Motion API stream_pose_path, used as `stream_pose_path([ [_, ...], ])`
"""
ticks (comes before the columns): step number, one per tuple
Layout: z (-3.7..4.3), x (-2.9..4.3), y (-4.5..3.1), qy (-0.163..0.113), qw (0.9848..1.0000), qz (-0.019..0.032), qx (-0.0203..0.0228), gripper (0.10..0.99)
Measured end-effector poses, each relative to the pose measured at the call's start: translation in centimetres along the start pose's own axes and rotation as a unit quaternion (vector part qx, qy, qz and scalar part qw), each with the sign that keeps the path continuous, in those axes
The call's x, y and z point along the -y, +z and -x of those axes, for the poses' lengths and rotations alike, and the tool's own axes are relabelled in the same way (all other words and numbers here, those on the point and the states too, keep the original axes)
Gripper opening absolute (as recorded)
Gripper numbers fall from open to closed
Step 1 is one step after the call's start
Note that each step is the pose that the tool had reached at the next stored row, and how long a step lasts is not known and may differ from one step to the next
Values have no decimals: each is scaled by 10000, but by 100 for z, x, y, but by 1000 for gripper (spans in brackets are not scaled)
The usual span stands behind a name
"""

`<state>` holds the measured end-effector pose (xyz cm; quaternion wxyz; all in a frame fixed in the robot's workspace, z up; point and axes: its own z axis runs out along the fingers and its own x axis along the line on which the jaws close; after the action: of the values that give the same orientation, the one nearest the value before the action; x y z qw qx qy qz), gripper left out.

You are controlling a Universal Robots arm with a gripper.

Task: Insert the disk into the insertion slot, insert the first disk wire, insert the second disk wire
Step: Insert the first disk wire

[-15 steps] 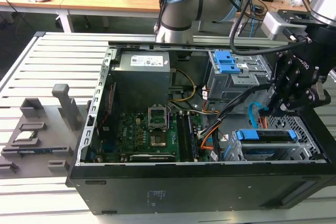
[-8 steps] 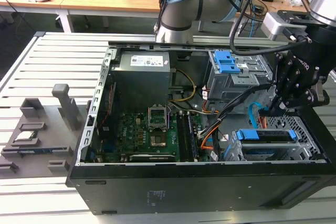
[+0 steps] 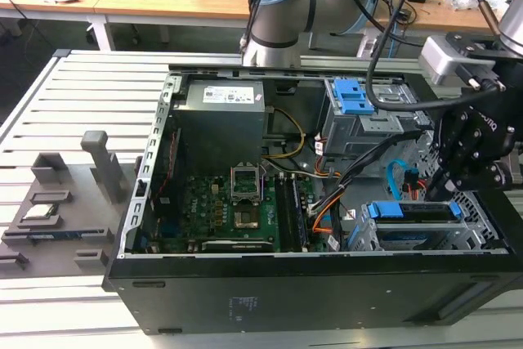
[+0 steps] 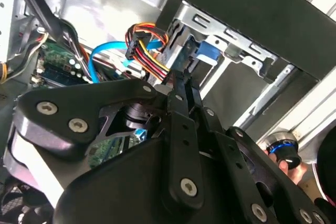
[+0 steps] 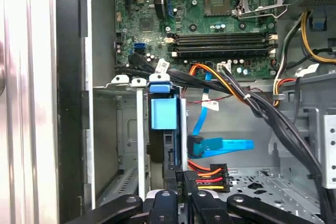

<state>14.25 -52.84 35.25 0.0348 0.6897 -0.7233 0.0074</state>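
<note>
The disk [image 3: 413, 211] sits fully inside the insertion slot [image 3: 425, 239], a silver perforated sheet-metal cage at the corner of the open black computer case [image 3: 286, 292] on the exterior view's lower right. In the first wrist view the disk [image 5: 164, 114] stands on edge: a thin dark slab framed by a glossy bright blue plastic carrier with a squared tab.

The black metal gripper [image 4: 185, 77] hangs over that bay. Its fingers are narrow bolted bars drawn together with hardly any gap, and something appears to be pinched between them.

The first disk wire [image 5: 212, 177] is a thin bundle of orange, red and yellow strands ending in a small dark blocky plug, and lies just beside the gripper's tip [image 5: 180, 181]. The second disk wire [image 5: 223, 144] is a flat, smooth, light blue ribbon. It loops nearby, with its plug close against the disk's edge – whether it is seated there cannot be told.

A thick black cable bundle [image 5: 273, 114] crosses above, towards the green circuit board [image 5: 210, 3].
</note>
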Motion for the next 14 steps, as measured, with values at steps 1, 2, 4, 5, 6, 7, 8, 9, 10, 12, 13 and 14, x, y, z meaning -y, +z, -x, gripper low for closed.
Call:
stream_pose_path([
  [1,-1,7,20,-1,10000,0,-2,169],
  [2,0,18,33,0,10000,-1,-5,169],
  [4,2,26,53,0,10000,-1,-9,169],
  [5,2,27,63,0,10000,-1,-9,169],
  [6,3,29,73,0,10000,-1,-9,169],
  [7,5,37,94,-1,10000,-1,-9,169],
  [8,5,42,101,0,10000,-1,-11,169],
  [9,7,47,111,-2,10000,-1,-9,169],
  [10,7,48,118,-2,10000,-1,-9,169],
  [12,8,50,141,-5,10000,-1,-9,169],
  [13,9,50,147,-5,10000,-1,-10,169],
  [14,9,50,150,-6,10000,-1,-11,169],
])
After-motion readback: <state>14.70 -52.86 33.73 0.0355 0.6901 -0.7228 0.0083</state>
